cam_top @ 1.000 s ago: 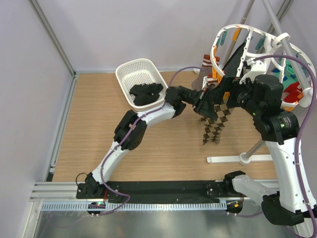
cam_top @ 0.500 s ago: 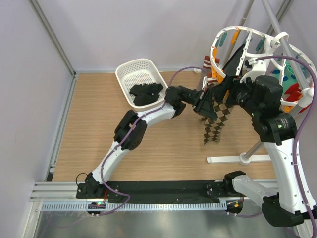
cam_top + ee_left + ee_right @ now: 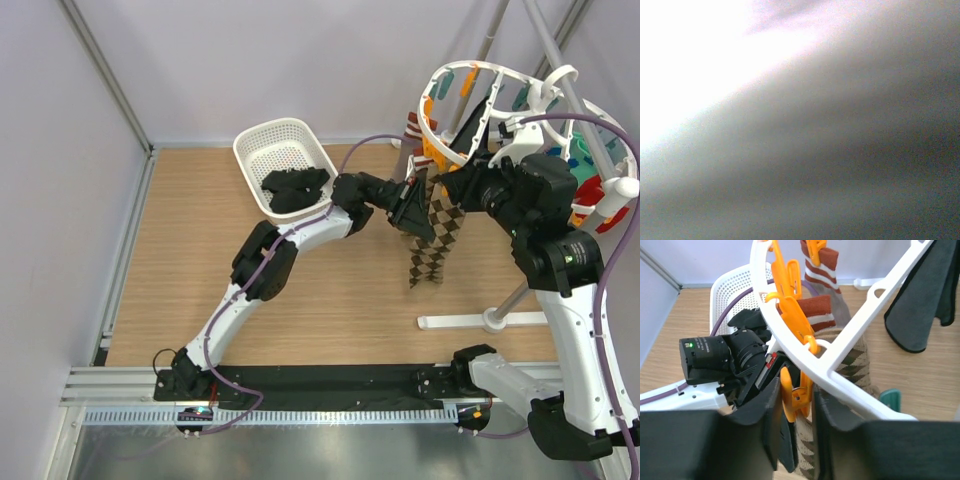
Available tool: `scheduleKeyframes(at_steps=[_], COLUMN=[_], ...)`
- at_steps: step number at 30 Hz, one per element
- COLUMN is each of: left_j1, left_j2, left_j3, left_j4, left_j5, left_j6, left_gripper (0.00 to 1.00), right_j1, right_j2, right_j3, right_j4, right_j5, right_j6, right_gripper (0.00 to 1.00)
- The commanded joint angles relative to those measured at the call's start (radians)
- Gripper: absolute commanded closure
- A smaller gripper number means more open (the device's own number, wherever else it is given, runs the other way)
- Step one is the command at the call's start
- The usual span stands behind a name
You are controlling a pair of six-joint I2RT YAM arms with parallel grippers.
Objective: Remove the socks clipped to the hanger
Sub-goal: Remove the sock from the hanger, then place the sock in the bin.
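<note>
Timing decides this step: the orange peg [image 3: 789,411] has to be squeezed open while the other arm draws the diamond-checked sock [image 3: 852,362] straight down out of its bite. Pulling sideways would likely make the hanger [image 3: 850,385] swing or twist. The squeeze should land square on the peg's handle ends, or it may slip off the smooth plastic.

In the right wrist view the right pincer [image 3: 796,394] is nearly closed, with one finger on each side of that peg and seemingly pressing it. Nothing else is in its grip. The left pincer [image 3: 412,212] sits against the sock's upper part, just below the hanger rim. Its own camera shows only blur and the top view hides the fingers, so I cannot tell whether it pinches the cloth. The sock hangs from the hanger above the counter [image 3: 200,260], to the right of the basket [image 3: 262,150].
</note>
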Motion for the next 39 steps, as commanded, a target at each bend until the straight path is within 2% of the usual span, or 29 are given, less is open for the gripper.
scheduleKeyframes(at_steps=[1,2,3,9,11,13,15,17,22,25,27,28,29,30,31,32,33,34,35,39], left_j1=[0.003,0.002,0.002,0.002,0.005,0.017,0.036,0.08,0.203,0.238,0.253,0.272,0.281,0.299,0.307,0.316,0.325,0.329,0.336,0.408], left_j2=[0.011,0.012,0.014,0.009,-0.008,-0.066,-0.145,-0.196,-0.342,-0.399,-0.469,-0.491,-0.537,-0.558,-0.583,-0.612,-0.618,-0.623,-0.623,-0.637], left_j3=[0.038,0.039,0.042,0.039,-0.005,-0.076,-0.209,-0.334,-0.505,-0.542,-0.558,-0.556,-0.547,-0.507,-0.471,-0.428,-0.368,-0.302,-0.279,-0.249], left_j4=[0.241,0.241,0.241,0.241,0.241,0.241,0.241,0.241,0.203,0.014,-0.185,-0.269,-0.513,-0.68,-0.871,-1.291,-1.468,-1.568,-1.668,-1.761], left_j5=[0.03,0.029,0.026,0.026,0.029,0.026,0.013,-0.026,-0.109,-0.105,-0.125,-0.132,-0.139,-0.167,-0.2,-0.247,-0.383,-0.419,-0.456,-0.67], left_j6=[-0.14,-0.14,-0.139,-0.145,-0.14,-0.113,-0.06,-0.028,0.029,0.179,0.29,0.42,0.52,0.752,0.923,1.073,1.196,1.343,1.369,1.405], left_gripper=[1.0,1.0,1.0,1.0,1.0,0.99,0.99,1.0,0.99,1.0,1.0,0.99,0.99,1.0,1.0,1.0,1.0,1.0,1.0,1.0], right_j1=[-0.004,-0.004,-0.005,-0.004,-0.004,-0.004,-0.004,-0.004,-0.004,-0.004,-0.004,-0.004,-0.005,-0.004,-0.005,-0.004,-0.004,-0.004,-0.004,-0.004], right_j2=[-0.009,-0.009,-0.009,-0.006,-0.001,0.005,0.008,0.005,0.005,0.0,-0.004,-0.009,-0.01,-0.01,-0.013,-0.015,-0.018,-0.021,-0.024,-0.039], right_j3=[0.017,0.018,0.02,0.029,0.041,0.069,0.093,0.106,0.12,0.107,0.1,0.097,0.095,0.094,0.092,0.094,0.094,0.097,0.097,0.087], right_j4=[0.077,0.076,0.073,0.061,0.048,0.016,-0.008,-0.031,-0.07,-0.074,-0.077,-0.074,-0.076,-0.077,-0.079,-0.084,-0.088,-0.09,-0.093,-0.108], right_j5=[-0.009,-0.013,-0.015,-0.023,-0.006,-0.003,-0.004,-0.006,-0.015,-0.016,-0.019,-0.021,-0.021,-0.024,-0.026,-0.026,-0.026,-0.02,-0.019,-0.03], right_j6=[-0.016,-0.022,-0.022,-0.029,-0.029,-0.032,-0.035,-0.033,-0.024,-0.03,-0.032,-0.03,-0.03,-0.032,-0.032,-0.033,-0.035,-0.035,-0.035,-0.039], right_gripper=[0.87,0.96,0.99,0.99,0.99,0.99,0.99,0.99,0.99,0.99,0.99,0.99,0.99,0.99,0.99,0.99,0.99,0.99,0.99,0.99])
